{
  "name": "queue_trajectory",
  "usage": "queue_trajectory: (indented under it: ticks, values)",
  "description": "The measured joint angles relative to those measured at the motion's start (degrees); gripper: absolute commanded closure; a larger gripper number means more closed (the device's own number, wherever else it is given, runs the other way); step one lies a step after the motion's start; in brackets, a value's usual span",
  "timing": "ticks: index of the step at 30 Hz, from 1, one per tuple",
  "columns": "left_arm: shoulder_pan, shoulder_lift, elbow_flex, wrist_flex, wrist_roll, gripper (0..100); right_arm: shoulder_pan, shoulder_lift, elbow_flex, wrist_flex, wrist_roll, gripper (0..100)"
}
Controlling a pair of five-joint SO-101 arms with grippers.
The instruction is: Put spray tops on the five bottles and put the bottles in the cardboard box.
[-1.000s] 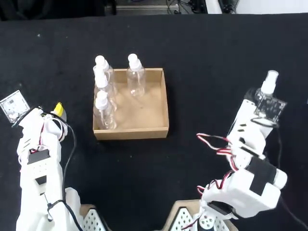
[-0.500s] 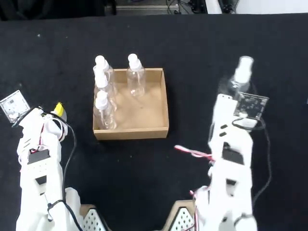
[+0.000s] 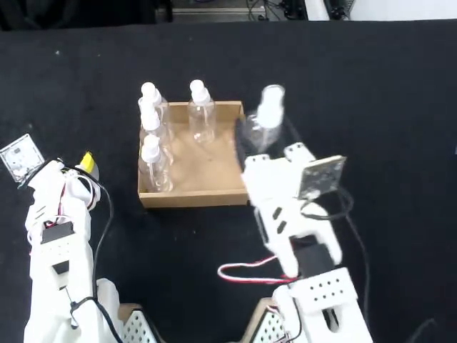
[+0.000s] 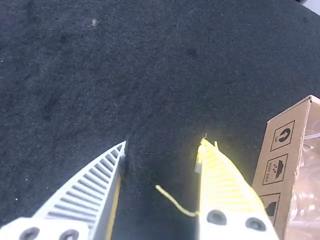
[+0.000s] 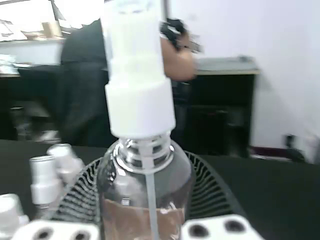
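Black table [image 3: 343, 86], frame centre: right gripper [image 5: 145, 210] pinches spray-topped bottle [image 3: 258, 132] by cardboard box [image 3: 193, 196] right rim; left gripper [image 4: 163, 144] spread, lower left; printed symbols on box side.

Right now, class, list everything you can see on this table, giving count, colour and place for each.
bottles in box: four, clear with white spray tops, along the box's left side and back.
held bottle: one, clear with white spray top, at the box's right wall.
box: one, brown cardboard, mid-table.
table: one, black.
left end effector: white and yellow, open, left of the box.
right end effector: shut on the held bottle.
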Motion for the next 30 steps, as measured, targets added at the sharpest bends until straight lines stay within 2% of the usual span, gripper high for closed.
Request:
queue_trajectory:
  ticks: [4, 14, 19, 27, 30]
  values:
    - [0.00, 0.00, 0.00, 0.00, 0.00, 80, -3.34, 6.68, 0.00, -4.84, 0.00, 98.4]
    - [0.00, 0.00, 0.00, 0.00, 0.00, 80, -3.87, 32.97, 0.00, -23.30, -0.35, 98.3]
    - [0.00, 0.00, 0.00, 0.00, 0.00, 80, -6.33, 45.98, -0.70, -30.42, -0.35, 98.5]
    - [0.00, 0.00, 0.00, 0.00, 0.00, 80, -7.12, 63.12, -3.69, -48.79, -0.35, 98.4]
    - [0.00, 0.00, 0.00, 0.00, 0.00, 80, -7.12, 67.78, -3.69, -52.48, -0.35, 98.3]
